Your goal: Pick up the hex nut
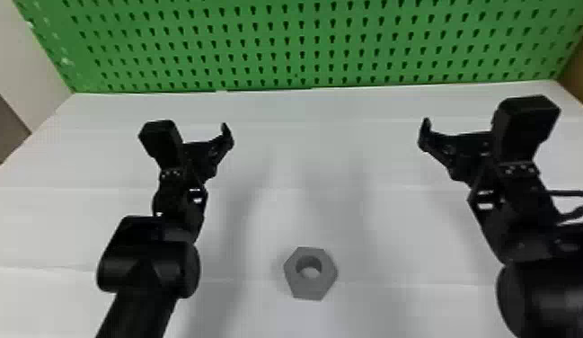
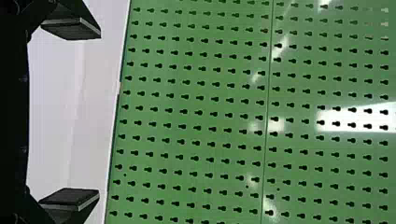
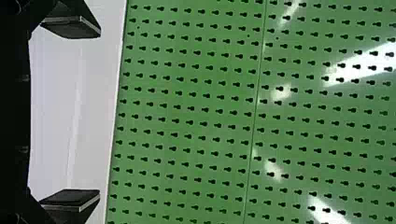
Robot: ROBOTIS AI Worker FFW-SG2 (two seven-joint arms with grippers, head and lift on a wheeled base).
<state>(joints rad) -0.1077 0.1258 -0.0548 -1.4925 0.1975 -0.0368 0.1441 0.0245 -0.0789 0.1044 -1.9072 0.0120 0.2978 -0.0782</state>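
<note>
At left we see the left end effector (image 1: pixel 199 150), its two flat fingers spread wide. In the middle, one grey hex nut (image 1: pixel 287 269) with one round hole lies on the white worktop (image 1: pixel 348 215); at right, the right end effector (image 1: pixel 464 144) has also two fingers spread. Behind is one green, keyhole-punched pegboard (image 1: pixel 294 49).

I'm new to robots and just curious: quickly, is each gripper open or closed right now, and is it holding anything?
Left gripper: open, holding nothing.
Right gripper: open, holding nothing.
</note>
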